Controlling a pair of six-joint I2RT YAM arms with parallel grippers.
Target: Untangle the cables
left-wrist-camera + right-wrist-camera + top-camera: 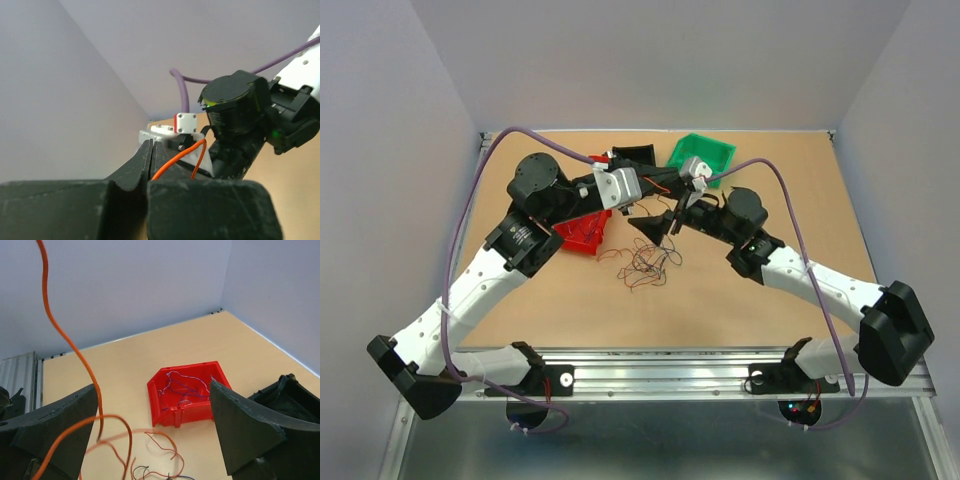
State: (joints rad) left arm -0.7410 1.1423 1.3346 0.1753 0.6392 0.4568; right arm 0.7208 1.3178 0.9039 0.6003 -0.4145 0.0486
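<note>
A loose bunch of thin cables (pixel 645 262) in orange, red, black and brown lies on the tan table in the middle. My left gripper (pixel 653 190) is raised above it and shut on one orange cable (pixel 180 156), which loops out from between the closed fingertips (pixel 145 155). That orange cable (pixel 70 347) hangs down past my right gripper's left finger (pixel 55 427) to the bunch (pixel 150 460). My right gripper (pixel 666 228) is open and empty high above the bunch, its jaws wide apart (pixel 152 390).
A red bin (pixel 582 232) left of the bunch holds several thin purple wires (pixel 182 387). A green bin (pixel 702 152) and a black bin (pixel 632 153) stand at the back. The two wrists are close together. Grey walls enclose the table.
</note>
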